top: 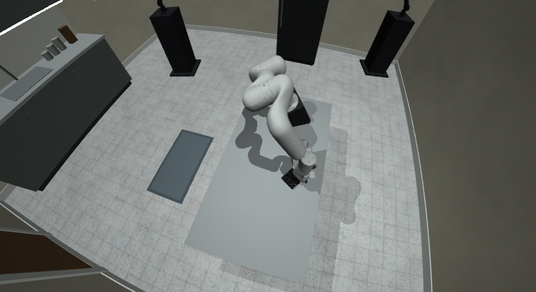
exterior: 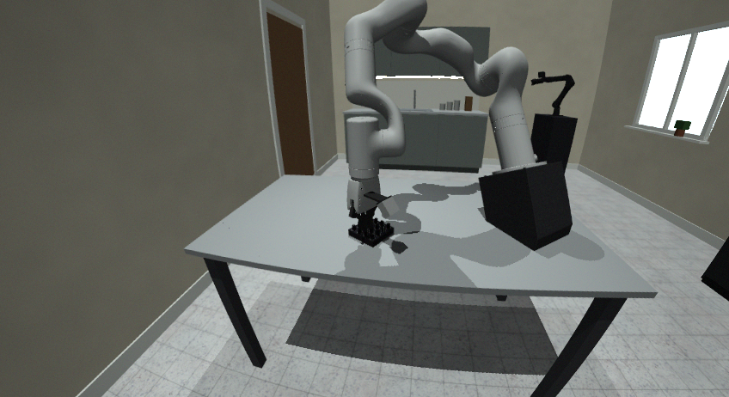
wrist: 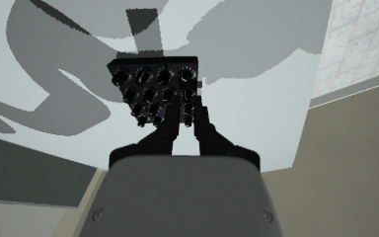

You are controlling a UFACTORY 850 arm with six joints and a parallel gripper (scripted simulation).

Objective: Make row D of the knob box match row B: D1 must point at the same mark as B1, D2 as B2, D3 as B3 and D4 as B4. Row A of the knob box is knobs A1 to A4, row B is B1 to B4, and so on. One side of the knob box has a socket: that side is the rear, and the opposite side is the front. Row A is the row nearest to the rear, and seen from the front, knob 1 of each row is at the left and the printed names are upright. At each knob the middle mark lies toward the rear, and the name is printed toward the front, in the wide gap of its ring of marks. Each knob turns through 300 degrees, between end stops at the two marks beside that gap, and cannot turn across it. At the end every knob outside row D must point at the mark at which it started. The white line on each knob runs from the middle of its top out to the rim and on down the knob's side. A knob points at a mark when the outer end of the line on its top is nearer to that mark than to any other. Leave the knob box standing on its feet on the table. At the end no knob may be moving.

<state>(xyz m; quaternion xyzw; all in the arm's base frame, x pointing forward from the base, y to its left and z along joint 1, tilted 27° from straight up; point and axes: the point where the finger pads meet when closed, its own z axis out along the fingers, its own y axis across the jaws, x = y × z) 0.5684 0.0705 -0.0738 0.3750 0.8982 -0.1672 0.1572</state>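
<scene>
The black knob box stands on the table, with knobs in a four by four grid. A small dark piece juts from its right side in the wrist view; I cannot tell if it is the socket. My gripper points down over the box. Its fingers are slightly apart, one on each side of the rightmost knob column in the wrist view. A knob shows between the fingertips; no grip on it is visible. The left finger hides part of the neighbouring column. Most white lines and the printed names are too small to read.
The grey table carries the arm's black base block. The arm's shadow falls across the table and around the box. Neighbouring knobs stand close beside the fingers.
</scene>
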